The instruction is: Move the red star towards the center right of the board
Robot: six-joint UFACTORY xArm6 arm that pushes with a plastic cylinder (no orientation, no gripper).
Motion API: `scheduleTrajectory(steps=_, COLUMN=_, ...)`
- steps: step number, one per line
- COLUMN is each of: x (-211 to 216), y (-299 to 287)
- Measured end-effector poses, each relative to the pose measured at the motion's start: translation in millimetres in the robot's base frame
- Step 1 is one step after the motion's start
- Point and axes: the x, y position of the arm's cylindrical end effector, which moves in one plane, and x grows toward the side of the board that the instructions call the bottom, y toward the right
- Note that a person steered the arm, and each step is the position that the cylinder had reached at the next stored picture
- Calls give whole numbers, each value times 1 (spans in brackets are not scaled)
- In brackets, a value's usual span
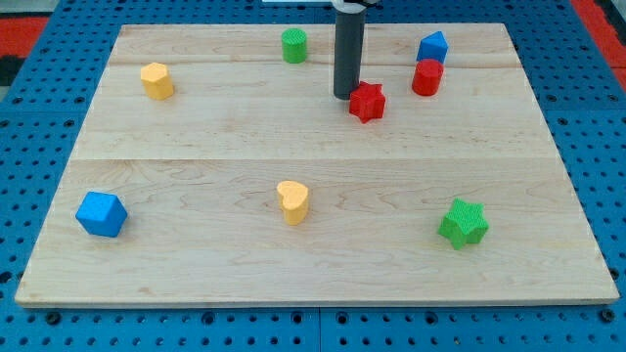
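A pale wooden counter (196, 147) of joined planks lies on a blue perforated base (587, 117) dotted with holes, under even light; a red patch (602, 15) shows at the view's top right.

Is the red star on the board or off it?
On: the red star sits on the board near the view's top, my tip at its left side.

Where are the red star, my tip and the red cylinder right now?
red star (367, 102): camera view, centre of its top face.
my tip (346, 95): camera view, the rod's very end, just left of the star.
red cylinder (426, 78): camera view, middle of its side.
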Motion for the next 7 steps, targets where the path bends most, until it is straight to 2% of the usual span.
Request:
scheduleTrajectory(steps=2, x=37, y=32)
scheduleTrajectory(steps=5, x=49, y=78)
scheduleTrajectory(steps=6, x=33, y=66)
scheduleTrajectory(steps=7, x=-11, y=45)
